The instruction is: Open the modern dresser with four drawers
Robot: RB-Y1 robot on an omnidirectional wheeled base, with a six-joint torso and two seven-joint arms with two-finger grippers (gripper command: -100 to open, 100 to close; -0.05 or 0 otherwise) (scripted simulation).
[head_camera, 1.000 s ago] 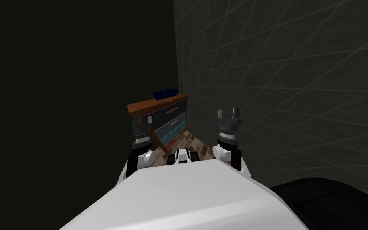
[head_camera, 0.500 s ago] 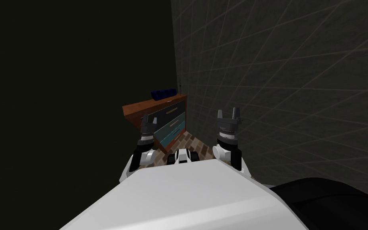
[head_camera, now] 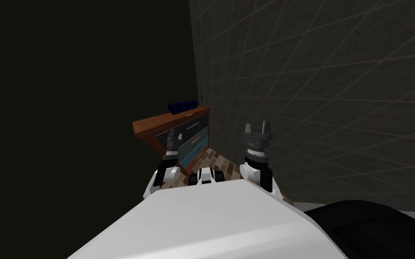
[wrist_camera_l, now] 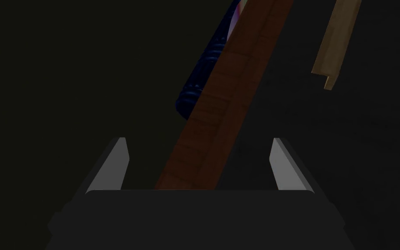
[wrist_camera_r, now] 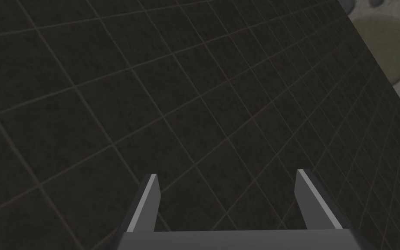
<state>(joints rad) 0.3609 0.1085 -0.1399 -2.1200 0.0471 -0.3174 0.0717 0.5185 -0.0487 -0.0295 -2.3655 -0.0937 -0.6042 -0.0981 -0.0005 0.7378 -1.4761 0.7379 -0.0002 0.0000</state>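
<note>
Dresser (head_camera: 193, 128) edge faces your left claw (wrist_camera_l: 199, 139), fingers (wrist_camera_l: 114, 167) apart; handle (wrist_camera_l: 336, 43) is at 1 o'clock from it, so you may hit wood.

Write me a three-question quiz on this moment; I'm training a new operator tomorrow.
1. True or false: the left hand is shut on a drawer handle.
2. The fingers of the right hand are: A) open B) shut on nothing C) shut on a cloth
3. Fill in: the dark blue things sit on the ____ of the dresser.
Key: 1 false, its fingers are open and apart from the handle; 2 A; 3 top.
</note>
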